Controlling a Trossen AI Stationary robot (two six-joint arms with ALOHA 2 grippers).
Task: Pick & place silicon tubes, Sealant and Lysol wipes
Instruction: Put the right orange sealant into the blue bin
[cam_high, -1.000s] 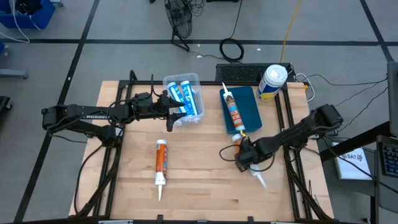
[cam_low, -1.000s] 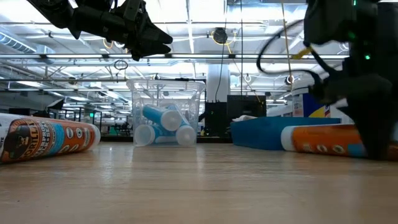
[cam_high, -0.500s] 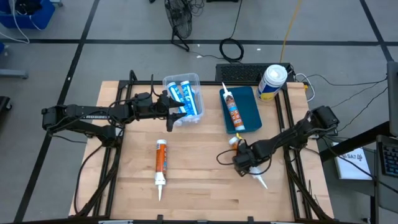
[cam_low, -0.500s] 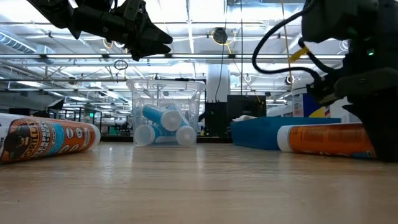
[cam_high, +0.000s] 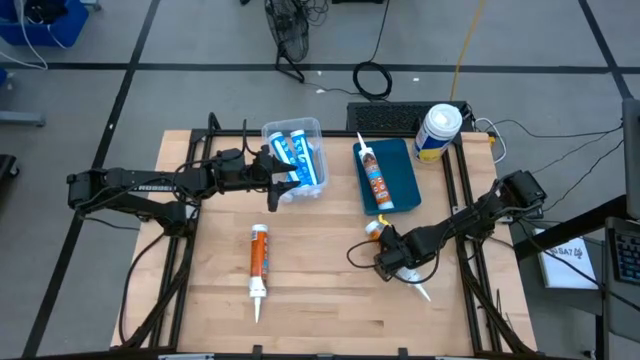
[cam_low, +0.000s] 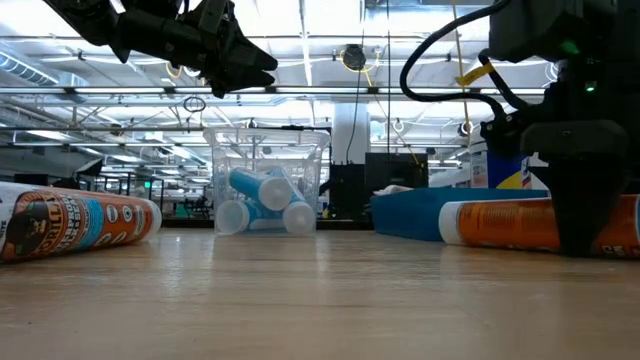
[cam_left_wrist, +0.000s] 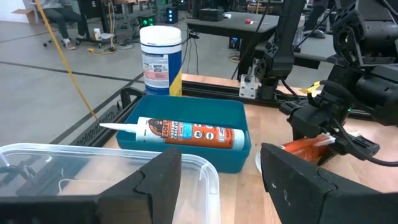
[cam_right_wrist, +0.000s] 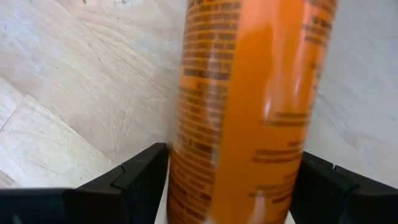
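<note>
**Right gripper open around an orange sealant tube**

Right gripper (cam_high: 392, 260) is open around the orange tube (cam_right_wrist: 249, 106), low at the table's (cam_high: 320, 290) near right. Left gripper (cam_high: 272, 180) is kept part open above the clear bin (cam_high: 296, 160). Lysol wipes (cam_high: 438, 132) are seen far right.

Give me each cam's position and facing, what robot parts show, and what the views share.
High: overhead, straight down on the table; both arms, left gripper over the clear bin, right gripper on an orange tube.
Low: table height, level; both arms.
Left wrist: over the bin toward the blue tray and Lysol wipes; own fingers.
Right wrist: down on the orange tube; own fingers.
Shared: that tube appears in all four.
</note>
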